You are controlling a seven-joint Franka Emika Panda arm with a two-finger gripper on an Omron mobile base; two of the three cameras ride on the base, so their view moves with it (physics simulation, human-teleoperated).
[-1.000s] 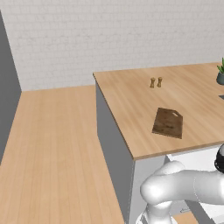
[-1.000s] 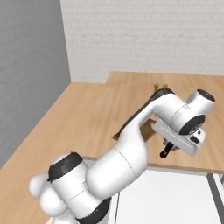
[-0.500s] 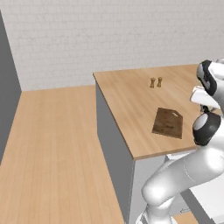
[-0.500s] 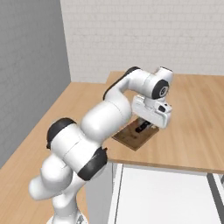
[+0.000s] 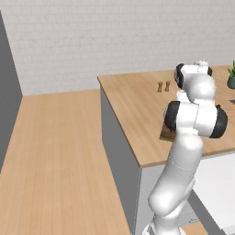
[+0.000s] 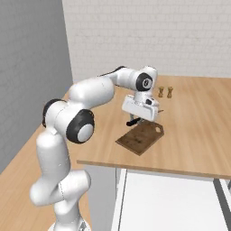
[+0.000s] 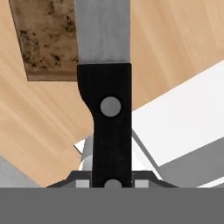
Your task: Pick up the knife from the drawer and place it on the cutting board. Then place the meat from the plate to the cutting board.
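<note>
My gripper hangs just above the near left part of the dark brown cutting board on the wooden counter, shut on the knife. In the hand view the knife's black riveted handle runs up from between the fingers of the gripper, and its grey blade reaches over a corner of the cutting board. The white open drawer lies below the counter's front edge. In the left base view my arm hides most of the cutting board. The meat and the plate are out of view.
Two small brown shakers stand at the back of the counter. A potted plant sits at the far right. A grey wall rises to the left. Wooden floor spreads left of the counter.
The arm has swung up from the drawer side and across the counter, carrying the knife, and now holds it above the cutting board. The jaws stayed shut.
</note>
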